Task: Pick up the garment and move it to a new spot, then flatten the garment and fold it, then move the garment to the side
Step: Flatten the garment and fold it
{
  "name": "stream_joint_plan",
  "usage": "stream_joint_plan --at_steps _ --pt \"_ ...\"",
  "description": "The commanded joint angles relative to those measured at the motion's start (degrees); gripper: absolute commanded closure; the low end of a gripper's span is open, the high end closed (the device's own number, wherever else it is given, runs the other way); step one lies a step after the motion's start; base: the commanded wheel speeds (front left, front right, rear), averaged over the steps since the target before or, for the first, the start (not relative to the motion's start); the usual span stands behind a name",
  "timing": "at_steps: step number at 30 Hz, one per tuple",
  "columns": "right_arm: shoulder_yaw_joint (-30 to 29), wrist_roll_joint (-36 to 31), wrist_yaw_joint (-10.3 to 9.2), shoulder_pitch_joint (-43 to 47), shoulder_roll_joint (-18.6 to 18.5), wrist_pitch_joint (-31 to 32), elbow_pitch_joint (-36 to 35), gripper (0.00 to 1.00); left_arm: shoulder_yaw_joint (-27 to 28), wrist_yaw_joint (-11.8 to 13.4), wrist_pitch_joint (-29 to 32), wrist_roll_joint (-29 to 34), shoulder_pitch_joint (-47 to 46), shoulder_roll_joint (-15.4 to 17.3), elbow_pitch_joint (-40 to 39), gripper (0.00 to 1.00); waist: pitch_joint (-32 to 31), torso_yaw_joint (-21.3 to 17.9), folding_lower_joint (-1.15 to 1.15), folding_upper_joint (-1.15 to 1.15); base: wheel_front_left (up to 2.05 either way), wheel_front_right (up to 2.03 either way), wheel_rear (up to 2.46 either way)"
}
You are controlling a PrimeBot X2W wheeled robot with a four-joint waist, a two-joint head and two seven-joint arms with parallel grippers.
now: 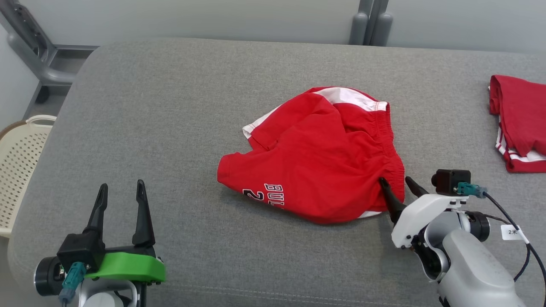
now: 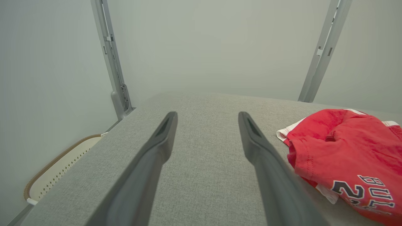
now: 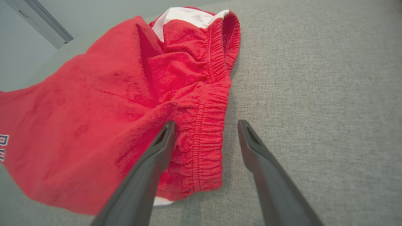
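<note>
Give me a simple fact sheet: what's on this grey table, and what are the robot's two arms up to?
surface: grey padded table
main item: red shorts, crumpled near the middle, white lettering partly showing
state of shorts: not yet flattened or folded
left jaws: open, over bare table to the left of the shorts
right jaws: open, set either side of the shorts' elastic waistband, not closed on it
other cloth: second red garment with white trim, at the table's right edge
off the table: cream perforated basket beside the left edge
</note>
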Motion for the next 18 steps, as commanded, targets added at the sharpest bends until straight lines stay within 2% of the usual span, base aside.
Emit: stream_joint_plan --at_steps 1,2,3,10,18 --pt "0.70 1.45 -0.02 -0.53 0.00 -0.21 0.49 0.09 0.35 -0.30 -0.14 0.38 -0.65 -0.41 0.16 0.00 0.08 0.93 0.00 0.00 0.00 0.00 0.00" --pt "1.43 2.07 -0.01 -0.78 0.04 -0.54 0.60 0.57 0.53 -0.39 -0.13 0.55 -0.46 -0.44 0.18 0.00 0.08 1.07 0.00 0.00 0.00 0.00 0.00" --pt "1.96 2.73 -0.01 -0.99 -0.24 -0.89 0.69 1.00 0.67 -0.41 -0.13 0.65 -0.29 -0.47 0.19 0.00 0.11 1.15 0.00 0.00 0.00 0.00 0.00" --pt "5.84 5.58 -0.01 -1.59 -1.80 -4.18 -0.79 1.00 1.14 -0.90 -0.14 1.03 0.21 -0.81 0.50 0.00 -0.22 0.11 0.00 0.00 0.00 0.00 0.00" --pt "7.76 8.71 -0.01 -2.68 -3.83 -4.45 -7.26 1.00 0.78 -1.59 -0.13 1.15 -0.74 -0.97 1.16 0.00 -0.27 -0.92 0.00 0.00 0.00 0.00 0.00"
